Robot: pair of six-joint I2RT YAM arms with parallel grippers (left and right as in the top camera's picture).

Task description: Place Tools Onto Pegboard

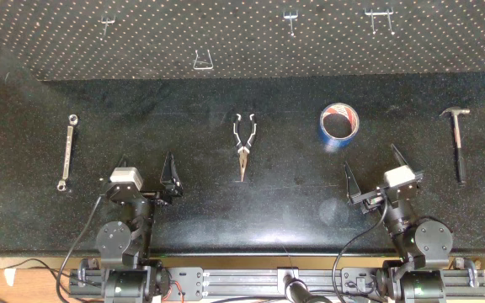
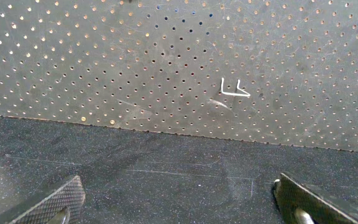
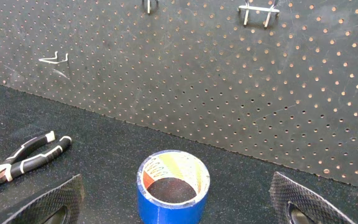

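Four tools lie in a row on the black mat: a silver wrench (image 1: pixel 66 152) at the left, black-and-white-handled pliers (image 1: pixel 242 145) in the middle, a blue tape roll (image 1: pixel 339 124) and a hammer (image 1: pixel 457 143) at the right. The pegboard (image 1: pixel 251 38) stands along the back with wire hooks (image 1: pixel 202 61). My left gripper (image 1: pixel 146 167) rests open near its base, right of the wrench, facing a hook (image 2: pixel 234 90). My right gripper (image 1: pixel 373 168) is open just short of the tape roll (image 3: pixel 173 186), with the pliers (image 3: pixel 27 158) off to one side.
More hooks hang on the pegboard: one at the upper left (image 1: pixel 106 21), one near the middle (image 1: pixel 290 17) and a double one (image 1: pixel 379 15) at the right. Bare mat lies between the tools. The table's front edge runs by the arm bases.
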